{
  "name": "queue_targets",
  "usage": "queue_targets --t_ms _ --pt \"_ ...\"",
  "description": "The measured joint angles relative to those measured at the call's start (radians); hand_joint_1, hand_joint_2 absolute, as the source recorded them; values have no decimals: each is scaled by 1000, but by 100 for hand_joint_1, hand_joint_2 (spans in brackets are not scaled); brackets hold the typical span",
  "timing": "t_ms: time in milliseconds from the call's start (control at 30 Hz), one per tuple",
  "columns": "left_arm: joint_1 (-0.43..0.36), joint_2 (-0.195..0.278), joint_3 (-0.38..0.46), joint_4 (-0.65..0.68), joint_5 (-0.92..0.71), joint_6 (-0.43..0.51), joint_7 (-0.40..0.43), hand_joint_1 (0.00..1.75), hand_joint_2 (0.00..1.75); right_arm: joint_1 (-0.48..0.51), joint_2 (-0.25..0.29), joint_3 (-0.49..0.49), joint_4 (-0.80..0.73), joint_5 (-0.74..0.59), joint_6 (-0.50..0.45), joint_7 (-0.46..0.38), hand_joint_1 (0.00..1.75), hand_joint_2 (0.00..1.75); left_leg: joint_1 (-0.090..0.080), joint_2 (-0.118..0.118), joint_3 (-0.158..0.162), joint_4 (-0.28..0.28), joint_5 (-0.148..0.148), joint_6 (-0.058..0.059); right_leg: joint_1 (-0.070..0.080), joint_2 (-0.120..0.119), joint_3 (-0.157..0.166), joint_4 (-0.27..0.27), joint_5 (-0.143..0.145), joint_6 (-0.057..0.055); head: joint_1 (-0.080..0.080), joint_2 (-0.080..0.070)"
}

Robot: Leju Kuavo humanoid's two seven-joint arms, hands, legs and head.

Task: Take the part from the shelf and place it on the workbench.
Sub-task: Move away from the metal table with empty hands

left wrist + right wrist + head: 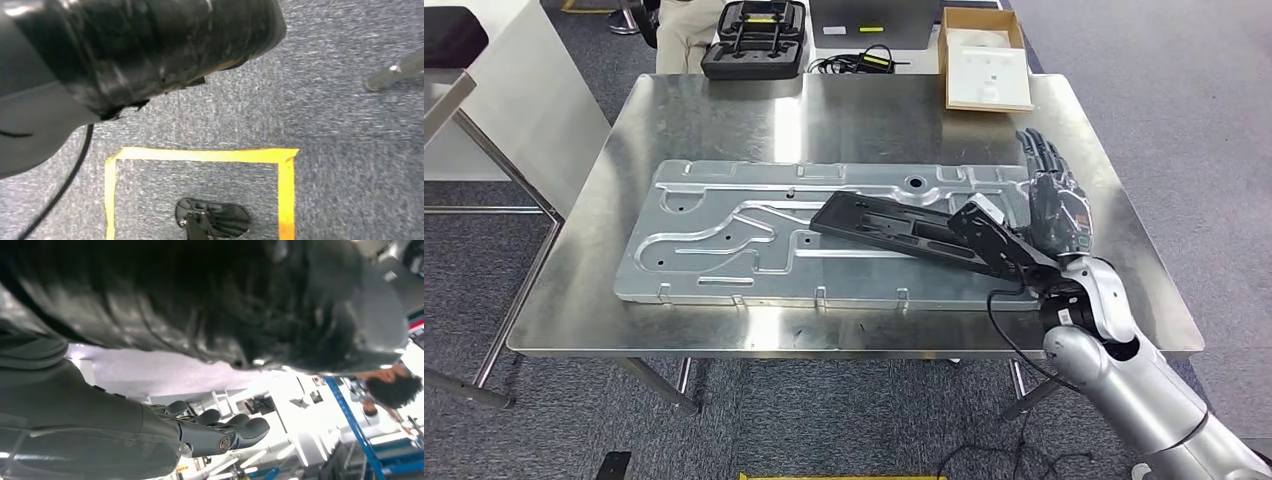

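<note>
The black part (894,226), a long flat moulded piece, lies on the workbench (844,115), resting slantwise across the right half of a large pressed silver metal panel (724,235). Its left end sits near the panel's middle; its right end reaches the panel's right edge, just beside my right hand (1056,200).

My right hand is over the right side of the bench, at the right end of the part. The fingers (1036,150) are stretched out and pointing toward the far edge. They look apart and hold nothing, though I cannot tell from the head view whether the palm touches the part's end. In the right wrist view the dark fingertips (240,430) are extended side by side with nothing between them. A person's head (392,390) appears in that view beyond the hand, near blue shelving (360,440).

My left hand (135,45) hangs over grey carpet; its state I cannot tell, as the dark cover hides the fingers. Below it a square of yellow tape (200,155) marks the floor.

At the far edge of the bench: a black case (754,40) on the left, a cable with charger (864,62) in the middle, a cardboard box (984,60) on the right.
</note>
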Motion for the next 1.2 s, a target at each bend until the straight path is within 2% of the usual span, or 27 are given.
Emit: queue_targets --t_ms 67,167,200,267,333,367,400,433,467,533,567,600,700,733,767,800,867,900,933,967,1000,1067,1100,1200 --pt "-1 0 0 0 0 -1 -5 0 0 -10 -1 0 -17 3 10 15 0 0 -3 -1 -7 13 -5 -8 1 1 48 -101 31 -6 -1 0" --pt "1 0 1 0 0 -5 -12 0 0 -12 -2 0 -33 5 17 26 0 0 -6 -1 -17 17 -4 -19 2 3 46 -113 37 -19 -2 0" --pt "2 -1 1 0 0 -8 -16 0 0 -13 -3 0 -39 6 19 28 0 0 -5 -1 -21 27 -13 -25 1 2 46 -115 40 -25 -2 0" --pt "2 -2 1 0 0 -17 -26 0 0 -16 -4 0 -50 8 23 34 0 0 -2 0 -48 91 -62 -38 -2 1 43 -119 46 -34 -4 0" --pt "2 -4 1 0 0 -25 -40 0 0 -17 -6 0 -60 10 29 37 0 0 2 0 -97 214 -130 -47 -1 0 38 -119 49 -39 -5 0" --pt "3 -5 1 0 1 -28 -47 0 0 -17 -6 0 -64 12 33 39 0 0 3 0 -117 265 -150 -49 0 0 34 -118 51 -40 -5 0" --pt "3 -8 1 0 3 -30 -54 0 0 -17 -7 0 -68 15 38 42 0 0 3 0 -123 289 -154 -49 0 0 31 -118 53 -41 -5 0" --pt "4 -9 1 0 4 -31 -59 0 0 -17 -8 0 -74 18 42 46 0 0 3 0 -110 274 -139 -47 0 0 29 -118 56 -41 -5 0" --pt "3 -10 1 0 5 -32 -63 0 0 -17 -10 0 -81 21 46 50 0 0 3 0 -80 225 -112 -44 1 1 28 -118 58 -40 -5 0" --pt "2 -11 3 0 6 -32 -69 0 0 -18 -16 -1 -95 23 50 57 0 0 0 0 -1 86 -62 -34 2 1 26 -118 61 -36 -5 0" --pt "1 -11 4 0 5 -32 -70 0 0 -19 -20 -2 -102 24 53 60 0 0 -2 -1 25 38 -49 -29 3 1 25 -118 64 -31 -5 0" --pt "0 -11 5 0 4 -32 -72 0 0 -20 -23 -3 -107 24 55 63 0 0 -5 -1 38 10 -44 -25 4 1 24 -119 67 -26 -4 0" --pt "1 -12 6 0 4 -31 -75 0 0 -20 -33 -6 -118 24 58 69 0 0 -4 0 37 -2 -32 -13 4 1 23 -125 76 -9 -4 0" --pt "1 -12 6 0 4 -31 -75 0 0 -20 -38 -7 -121 24 58 69 0 0 -2 1 37 -8 -25 -8 4 1 20 -119 67 -4 -3 0" --pt "1 -13 6 0 4 -30 -75 0 0 -20 -42 -8 -124 24 58 69 0 0 0 3 35 -15 -17 -2 5 1 10 -94 43 -1 -2 0" --pt "1 -14 6 0 3 -30 -75 0 0 -20 -46 -9 -126 24 59 70 0 0 2 4 31 -19 -10 3 5 1 -7 -47 6 2 0 0" --pt "1 -16 6 0 -3 -31 -73 0 0 -19 -52 -10 -129 24 60 74 0 0 -2 5 17 -18 -2 9 4 1 -52 81 -73 5 2 0" --pt "1 -17 6 0 -7 -30 -71 0 0 -18 -54 -10 -129 24 60 76 0 0 -3 6 10 -15 2 10 4 1 -64 126 -91 6 2 0" --pt "1 -17 6 0 -11 -30 -68 0 0 -18 -55 -11 -129 23 59 77 0 0 -3 6 3 -13 5 10 4 0 -59 138 -90 6 2 0" --pt "1 -18 6 0 -14 -29 -66 0 0 -18 -57 -12 -129 23 57 77 0 0 -4 6 -4 -9 8 9 4 0 -35 111 -71 6 2 0" --pt "1 -19 6 0 -16 -27 -65 0 0 -18 -58 -15 -129 22 54 77 0 0 -4 6 -10 -4 9 8 4 0 5 52 -43 5 2 0" --pt "-1 -19 6 0 -17 -22 -64 0 0 -19 -60 -22 -129 20 46 74 0 0 -5 5 -21 7 11 3 6 1 82 -72 -10 0 1 0" --pt "-2 -18 6 0 -17 -20 -64 0 0 -20 -60 -24 -129 19 43 71 0 0 -7 4 -24 11 12 -1 7 1 100 -106 -5 -4 1 0" --pt "-7 -15 6 0 -17 -15 -64 0 0 -22 -60 -29 -129 18 40 65 0 0 -7 1 -34 16 21 -17 9 1 96 -123 4 -21 1 0"
